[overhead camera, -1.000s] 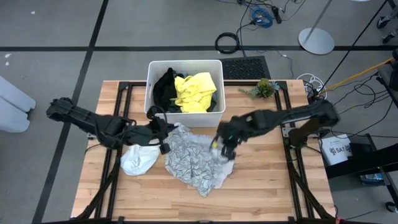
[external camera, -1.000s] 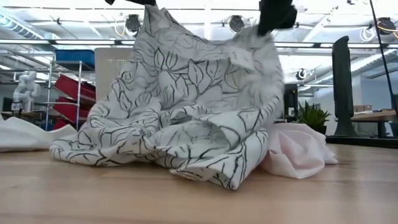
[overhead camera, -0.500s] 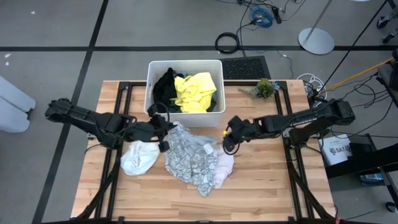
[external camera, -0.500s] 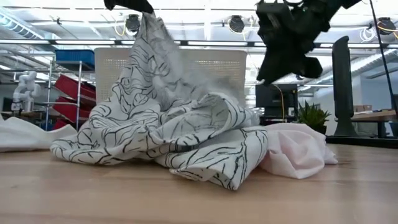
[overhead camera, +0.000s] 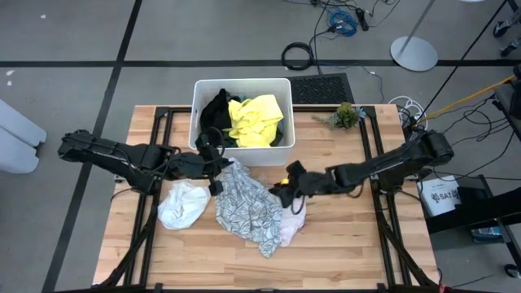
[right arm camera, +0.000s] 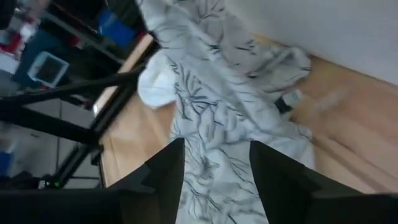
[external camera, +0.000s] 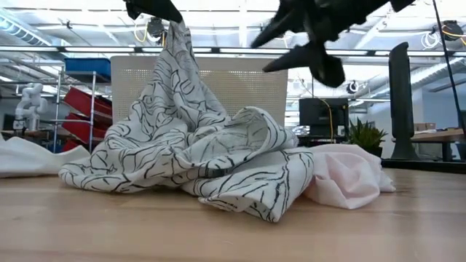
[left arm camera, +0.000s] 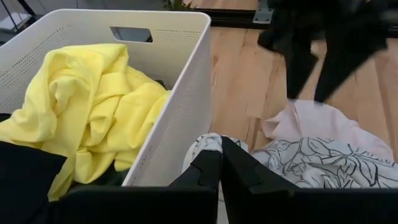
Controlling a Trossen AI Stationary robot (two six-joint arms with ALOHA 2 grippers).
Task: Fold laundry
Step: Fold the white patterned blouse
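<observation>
My left claw point(left arm camera: 219, 163) pinches the patterned cloth point(overhead camera: 248, 207) up beside the tub point(overhead camera: 242, 87), while my right claw point(overhead camera: 279, 192) hangs spread apart above it, empty.

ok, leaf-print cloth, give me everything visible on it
The leaf-print cloth is soft white fabric with dark line-drawn leaves, crumpled in a heap mid-table in front of the white tub. One corner is pulled up into a peak, pinched by the shut left gripper. Its right edge lies on a pale pinkish cloth. The right gripper hovers open above it, not touching.
</observation>
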